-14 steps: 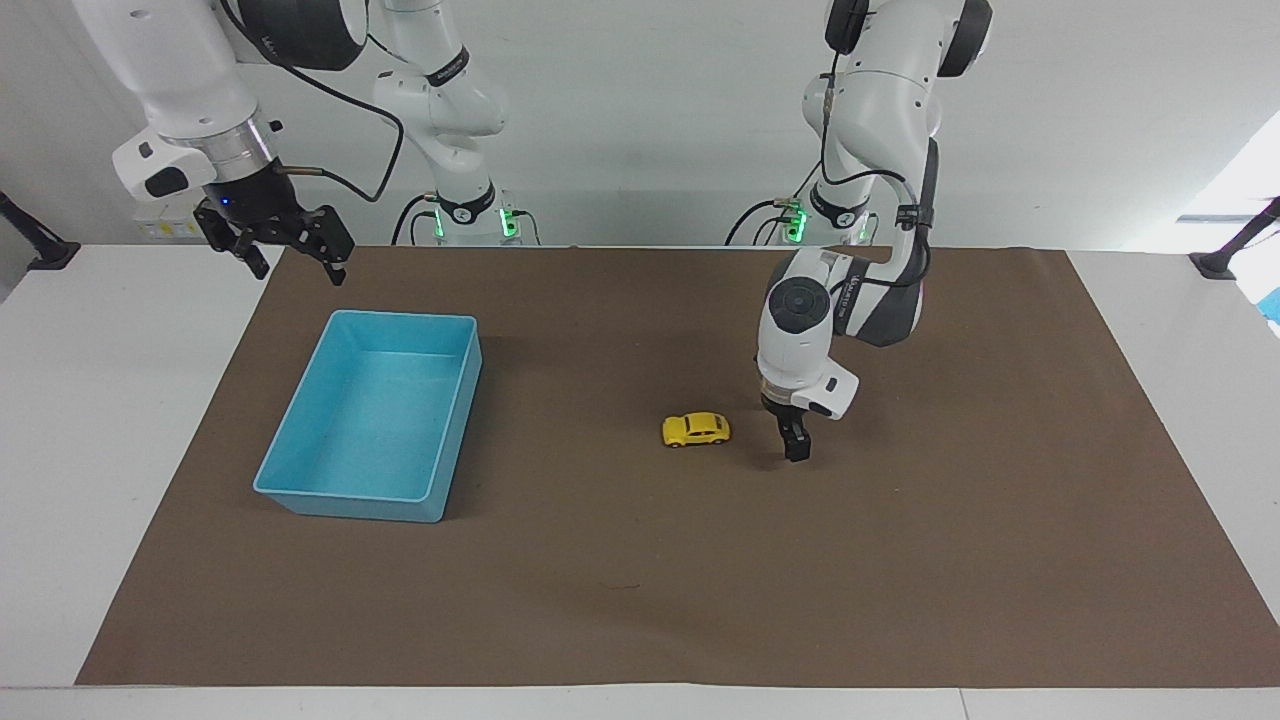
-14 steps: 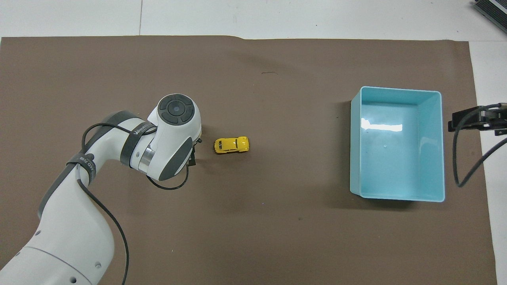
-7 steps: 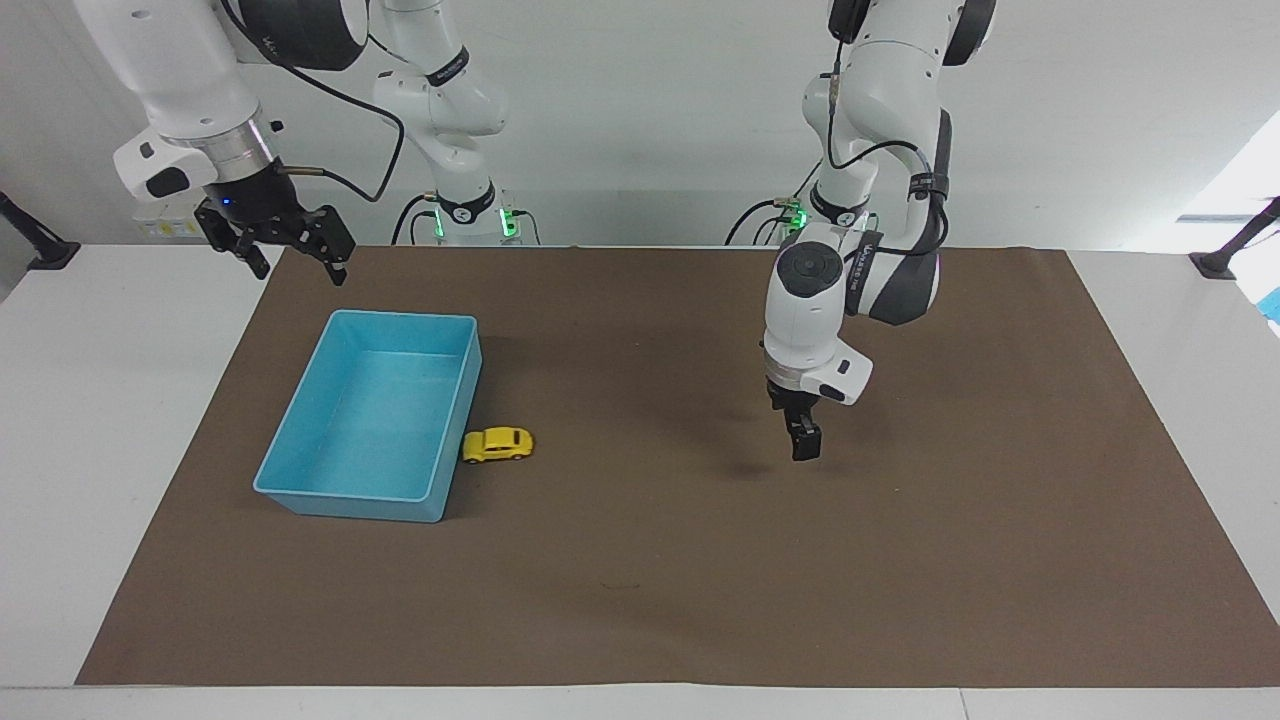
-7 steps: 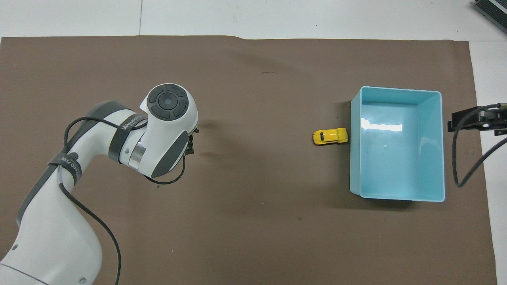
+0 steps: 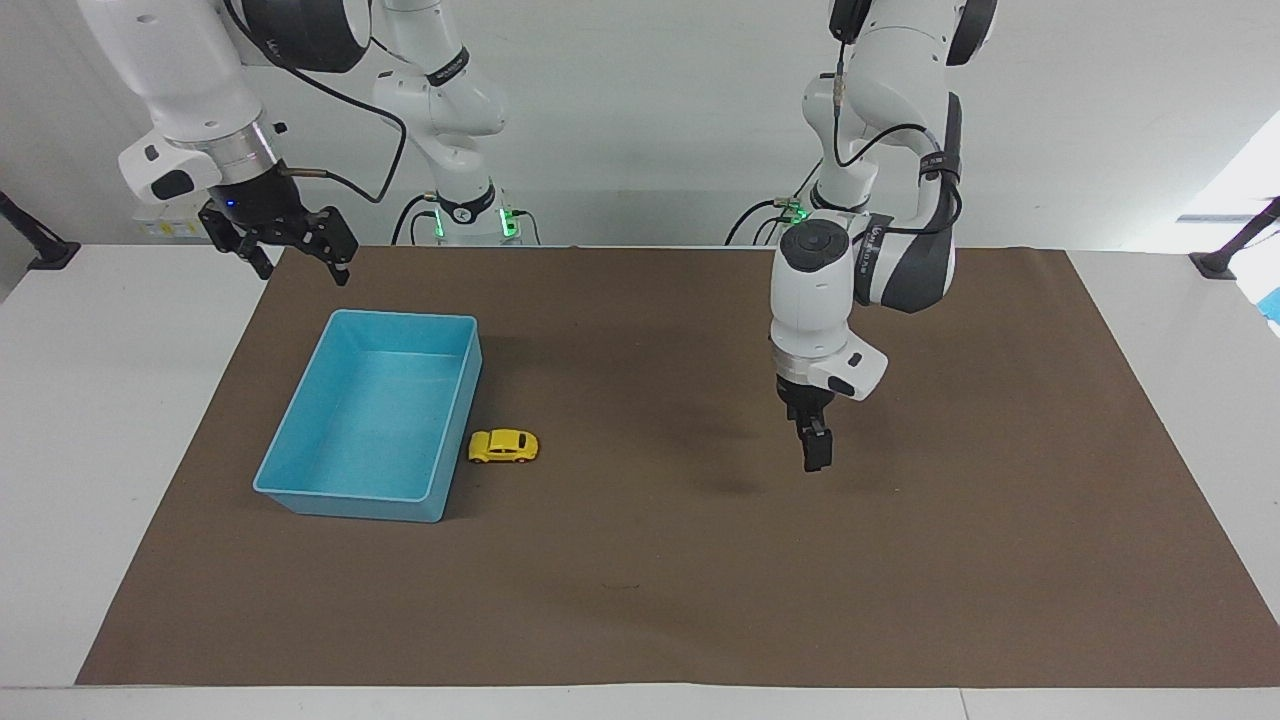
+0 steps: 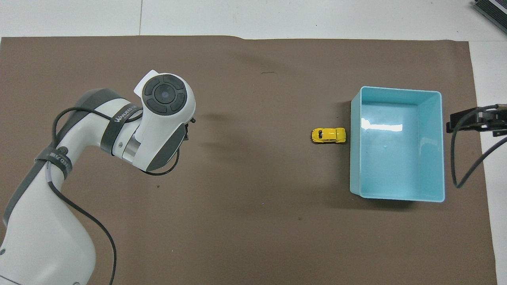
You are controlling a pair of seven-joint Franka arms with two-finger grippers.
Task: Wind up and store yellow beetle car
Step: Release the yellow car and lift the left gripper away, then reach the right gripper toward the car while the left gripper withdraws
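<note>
Left gripper (image 5: pixel 817 458) hangs over bare brown paper mat (image 5: pixel 700 560), narrow black fingers spread apart, holding nothing. Small glossy yellow beetle car (image 5: pixel 503 446) (rounded body, dark windows) sits on the mat just beside the light blue rectangular plastic bin (image 5: pixel 300 440), outside its smooth wall, a thin gap showing. Right gripper (image 5: pixel 292 247) waits, fingers spread, over the white table (image 5: pixel 120 400) edge by the bin.

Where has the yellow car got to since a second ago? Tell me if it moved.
Yes. The yellow car rolled along the mat toward the right arm's end and now sits beside the blue bin.
</note>
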